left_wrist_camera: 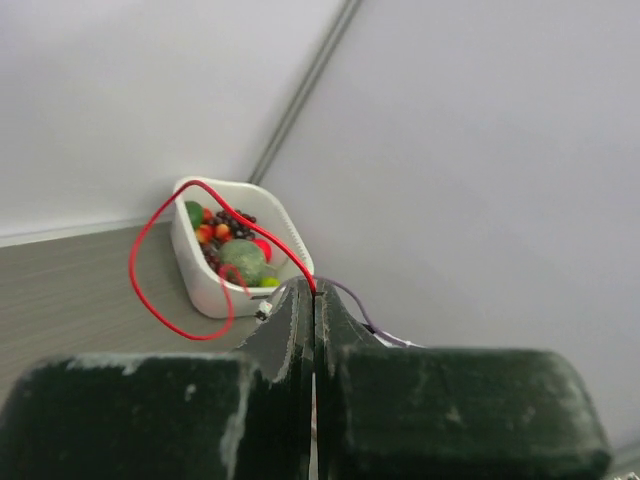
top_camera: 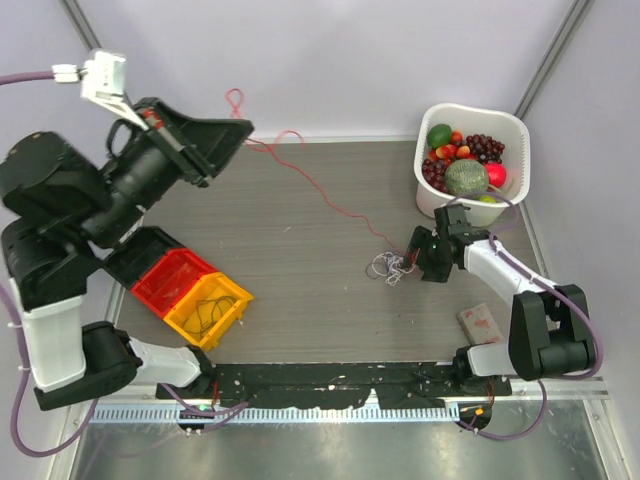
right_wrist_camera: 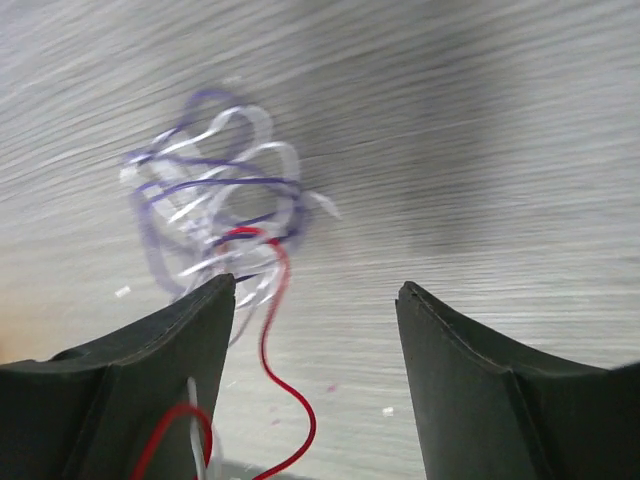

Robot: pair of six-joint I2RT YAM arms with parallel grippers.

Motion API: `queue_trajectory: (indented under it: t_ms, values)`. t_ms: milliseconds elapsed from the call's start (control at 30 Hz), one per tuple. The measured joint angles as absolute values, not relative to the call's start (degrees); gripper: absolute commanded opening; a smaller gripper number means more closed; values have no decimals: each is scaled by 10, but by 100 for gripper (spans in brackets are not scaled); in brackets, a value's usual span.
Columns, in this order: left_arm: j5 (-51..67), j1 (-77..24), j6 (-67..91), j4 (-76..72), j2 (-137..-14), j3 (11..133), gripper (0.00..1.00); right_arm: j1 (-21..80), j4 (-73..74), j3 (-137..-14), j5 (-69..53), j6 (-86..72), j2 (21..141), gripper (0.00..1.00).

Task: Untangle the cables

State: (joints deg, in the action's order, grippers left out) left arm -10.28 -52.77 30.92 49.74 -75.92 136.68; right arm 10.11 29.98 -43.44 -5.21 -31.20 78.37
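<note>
Two pincers are in play: my left pincer is up high over the far left corner of the table, jaws pressed together on the red cable, which loops above the tips and then runs down across the table to the right. It ends in the knot of white and dark blue cables lying right of the middle, near the white tub of fruit. My right pincer sits low just right of that knot, jaws spread and holding nothing, the red cable snaking between its fingers.
</note>
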Motion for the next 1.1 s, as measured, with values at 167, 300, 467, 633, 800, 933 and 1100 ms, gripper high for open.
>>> queue_trajectory:
  t_ms: [167, 300, 467, 633, 800, 933, 1100]
  values:
    - [-128, -528, 314, 511, -718, 1327, 0, 100, 281, -455, -189, -320, 748, 76]
    - [-79, -528, 343, 498, -699, 1224, 0, 101, 276, -508, -227, -340, 698, 76]
    - [-40, -528, 357, 516, -751, 1164, 0, 101, 279, -572, -215, -356, 700, 74]
    - [-19, -528, 354, 528, -779, 1164, 0, 132, 290, -576, -211, -355, 719, 66]
    - [14, -528, 352, 522, -777, 1211, 0, 183, 292, -526, -204, -359, 719, 53]
    - [48, -528, 345, 522, -781, 1273, 0, 202, 289, -484, -178, -383, 735, 48]
    - [109, -528, 345, 504, -803, 1418, 0, 209, 254, -465, -149, -423, 819, 41]
